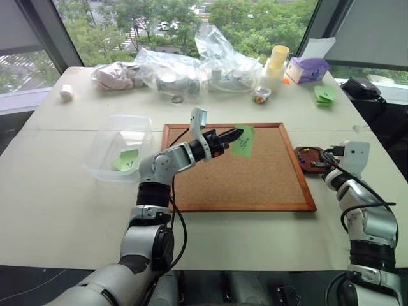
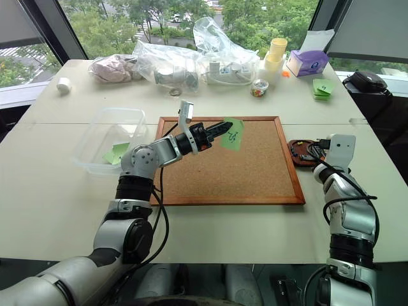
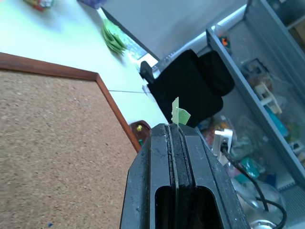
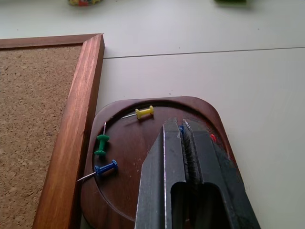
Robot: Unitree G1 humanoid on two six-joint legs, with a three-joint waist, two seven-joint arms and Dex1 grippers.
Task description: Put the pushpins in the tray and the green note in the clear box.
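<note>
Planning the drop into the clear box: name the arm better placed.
Left. Its gripper is shut on the green note, nearer the clear box; the right gripper is over the tray.

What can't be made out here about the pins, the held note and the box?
- Tray: the right gripper covers its middle; a blue bit and a red bit peek past it, so the pin count is unsure.
- Green note: its scribble is too small in the head views; edge-on in the left wrist view.
- Clear box: the paper inside is too small to read.
</note>
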